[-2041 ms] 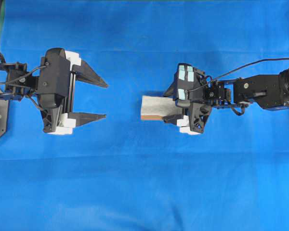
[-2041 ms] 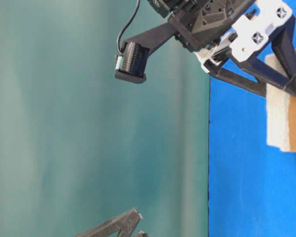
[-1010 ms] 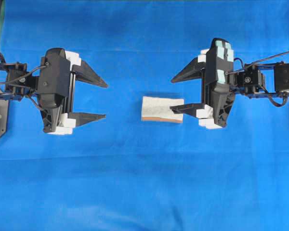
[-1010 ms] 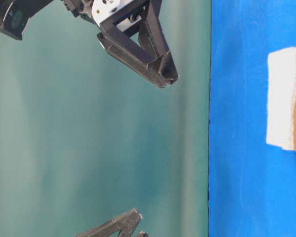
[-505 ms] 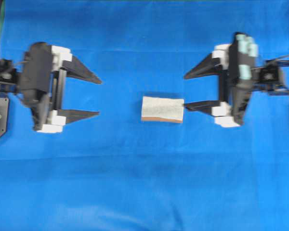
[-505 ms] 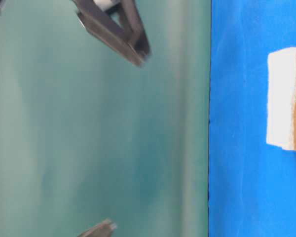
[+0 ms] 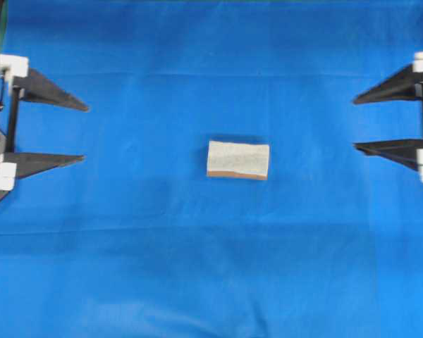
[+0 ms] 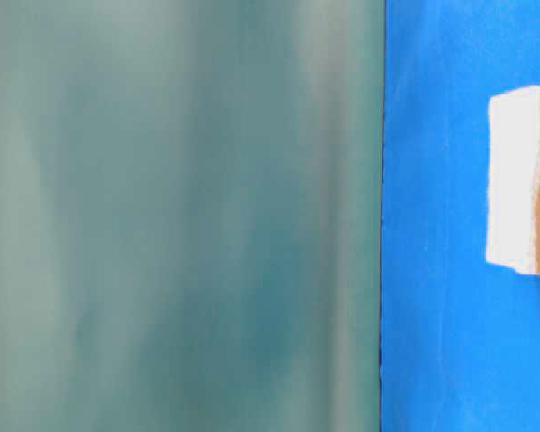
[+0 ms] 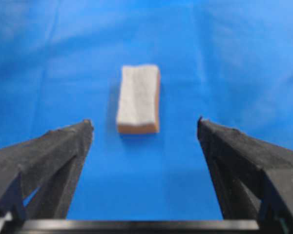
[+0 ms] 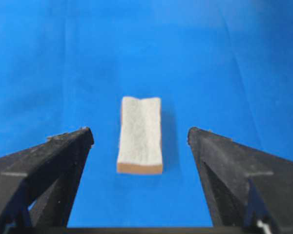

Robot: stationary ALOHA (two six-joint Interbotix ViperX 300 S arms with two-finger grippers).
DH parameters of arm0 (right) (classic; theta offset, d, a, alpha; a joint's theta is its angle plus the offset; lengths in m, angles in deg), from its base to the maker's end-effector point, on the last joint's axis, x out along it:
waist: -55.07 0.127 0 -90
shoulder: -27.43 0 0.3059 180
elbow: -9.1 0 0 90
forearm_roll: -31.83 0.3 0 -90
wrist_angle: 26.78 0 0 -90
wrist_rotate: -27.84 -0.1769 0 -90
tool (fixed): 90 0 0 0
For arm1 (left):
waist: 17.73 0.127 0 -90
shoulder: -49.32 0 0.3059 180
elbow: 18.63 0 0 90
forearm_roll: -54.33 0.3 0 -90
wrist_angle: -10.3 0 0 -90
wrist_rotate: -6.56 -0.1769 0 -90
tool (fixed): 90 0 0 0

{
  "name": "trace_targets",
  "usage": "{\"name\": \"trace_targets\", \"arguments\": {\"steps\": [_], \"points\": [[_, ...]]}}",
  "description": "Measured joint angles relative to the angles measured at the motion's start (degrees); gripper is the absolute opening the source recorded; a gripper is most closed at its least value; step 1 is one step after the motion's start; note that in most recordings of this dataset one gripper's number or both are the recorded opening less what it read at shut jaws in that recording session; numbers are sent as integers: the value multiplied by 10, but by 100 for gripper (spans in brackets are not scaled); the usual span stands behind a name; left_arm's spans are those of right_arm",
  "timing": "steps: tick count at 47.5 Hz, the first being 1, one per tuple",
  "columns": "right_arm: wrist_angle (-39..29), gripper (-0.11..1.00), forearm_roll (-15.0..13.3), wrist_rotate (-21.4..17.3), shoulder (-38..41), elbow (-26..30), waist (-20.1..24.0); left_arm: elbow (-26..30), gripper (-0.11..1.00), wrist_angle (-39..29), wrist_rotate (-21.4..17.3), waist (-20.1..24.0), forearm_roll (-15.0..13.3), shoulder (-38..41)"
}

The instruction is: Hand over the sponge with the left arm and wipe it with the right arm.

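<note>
On the blue counter (image 7: 127,267) the sponge (image 7: 238,160) lies free between our left tool (image 7: 48,132) and right tool (image 7: 391,120), both released and well apart, leaving either a straight approach.

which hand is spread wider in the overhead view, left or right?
The left hand at the left edge: its black pointed fingers gape slightly wider than the right hand's. Both are open, clear of the off-white sponge.
</note>
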Motion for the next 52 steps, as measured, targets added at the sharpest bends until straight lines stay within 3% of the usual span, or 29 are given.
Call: {"name": "trace_targets", "arguments": {"steps": [11,19,29,52], "points": [[-13,74,0,-4,-122,-86,0,-78,85,1,12,0,-1,-114],[14,74,7,-15,-149,-136,0,-135,84,-2,14,0,-1,-190],[32,74,9,-16,-144,-148,0,-169,84,-3,15,0,-1,-237],[34,74,8,-16,-142,-148,0,-171,84,-6,16,0,-2,-238]]}}
